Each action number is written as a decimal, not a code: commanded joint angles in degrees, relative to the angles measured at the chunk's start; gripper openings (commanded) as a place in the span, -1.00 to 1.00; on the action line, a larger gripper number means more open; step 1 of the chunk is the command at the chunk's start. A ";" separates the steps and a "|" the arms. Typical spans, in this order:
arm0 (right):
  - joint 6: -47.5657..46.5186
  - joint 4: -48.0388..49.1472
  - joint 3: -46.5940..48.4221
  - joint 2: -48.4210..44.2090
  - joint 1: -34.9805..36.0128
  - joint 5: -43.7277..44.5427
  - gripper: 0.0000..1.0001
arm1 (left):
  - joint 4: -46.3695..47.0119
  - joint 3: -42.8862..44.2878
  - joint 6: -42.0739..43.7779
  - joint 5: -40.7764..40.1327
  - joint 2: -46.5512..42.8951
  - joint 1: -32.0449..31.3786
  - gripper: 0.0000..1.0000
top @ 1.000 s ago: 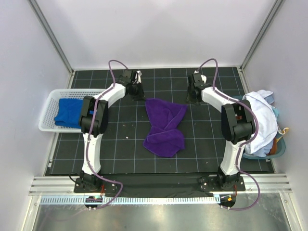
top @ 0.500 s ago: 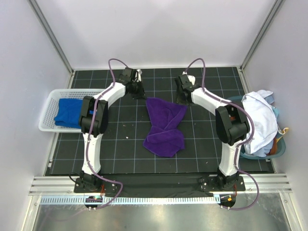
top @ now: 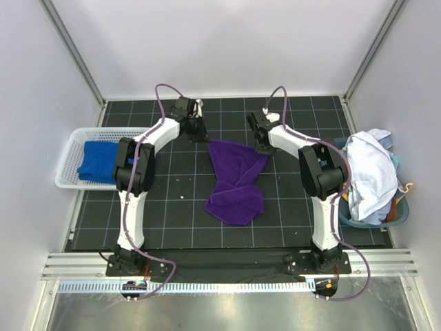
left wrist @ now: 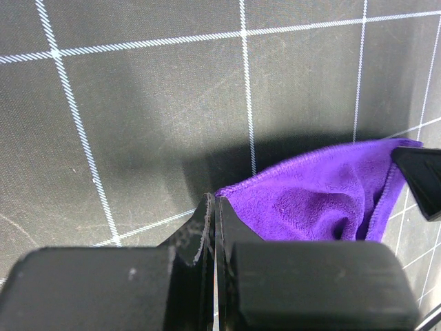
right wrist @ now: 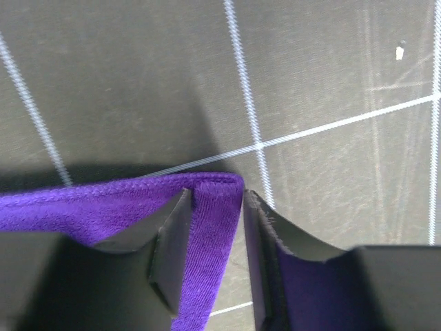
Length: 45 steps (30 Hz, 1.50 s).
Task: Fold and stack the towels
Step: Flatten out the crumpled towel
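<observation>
Purple towel (top: 236, 181) lies bunched; left tool (left wrist: 211, 203) clamps its 11 o'clock corner, right tool (right wrist: 215, 207) straddles the 1 o'clock corner part-open, likely to spread it flat.

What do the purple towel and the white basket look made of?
The purple towel: likely terry or microfibre cloth, matte, with fuzzy nap, a stitched hem and soft folds. The white basket: probably rigid plastic, smooth, its walls a lattice of holes.
</observation>
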 commanded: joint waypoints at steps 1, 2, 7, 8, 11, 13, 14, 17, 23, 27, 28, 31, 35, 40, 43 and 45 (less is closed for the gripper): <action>-0.38 -0.54 -1.06 -1.61 -1.44 3.15 -0.22 | -0.49 1.99 -0.26 -0.78 -0.97 0.44 -1.00; -0.38 -0.28 -1.67 -2.75 -2.23 2.98 -0.39 | -0.58 2.07 -0.26 -1.04 -1.06 0.44 -1.00; -0.82 1.57 -4.84 -5.39 -4.43 1.05 -0.56 | -0.76 2.16 -0.35 -0.95 -1.15 0.88 -1.00; -1.08 2.18 -5.36 -5.83 -4.70 -0.18 -0.56 | -0.76 2.16 -0.35 -0.95 -1.06 0.96 -1.00; -1.52 3.59 -6.78 -6.98 -5.49 -1.68 -0.59 | -0.67 2.34 -0.53 -0.17 -0.53 0.97 -1.00; -1.79 4.21 -7.30 -6.89 -6.01 -2.73 -0.65 | -0.76 2.34 -0.62 0.45 -0.36 0.97 -1.00; -1.79 4.21 -7.30 -6.98 -6.19 -2.74 -0.69 | -0.76 2.34 -0.62 0.45 -0.44 0.97 -1.00; -2.05 5.44 -7.83 -7.15 -6.46 -4.32 -0.79 | -0.41 2.16 -0.70 1.33 -0.36 0.97 -1.00; -2.22 6.84 -7.48 -7.51 -6.63 -7.57 -0.91 | 0.03 2.60 -0.79 3.88 -0.09 0.97 -0.99; -2.49 6.58 -6.51 -6.98 -6.63 -7.84 -0.91 | -0.41 2.42 -0.88 3.44 0.26 0.97 -0.43; -2.49 6.49 -6.34 -6.80 -6.63 -7.66 -0.91 | -0.58 2.95 -0.88 4.05 0.61 0.97 -0.37; -2.93 6.49 -5.72 -6.54 -6.63 -7.92 -0.92 | -1.19 4.00 -0.09 4.32 2.71 0.26 -0.27; -3.54 7.46 -5.02 -5.92 -6.63 -9.85 -0.92 | -2.69 4.97 0.88 -1.29 4.21 -1.32 -0.18; -3.90 7.55 -3.61 -4.52 -6.54 -10.82 -0.93 | -4.62 5.15 2.10 -6.83 5.18 -3.25 -0.06; -4.07 7.72 -3.96 -4.87 -6.54 -11.09 -0.93 | -4.54 5.41 2.46 -9.48 5.71 -4.48 -0.02; -4.25 7.90 -4.14 -4.96 -6.54 -11.18 -0.93 | -4.89 5.85 2.46 -11.48 6.15 -4.83 0.00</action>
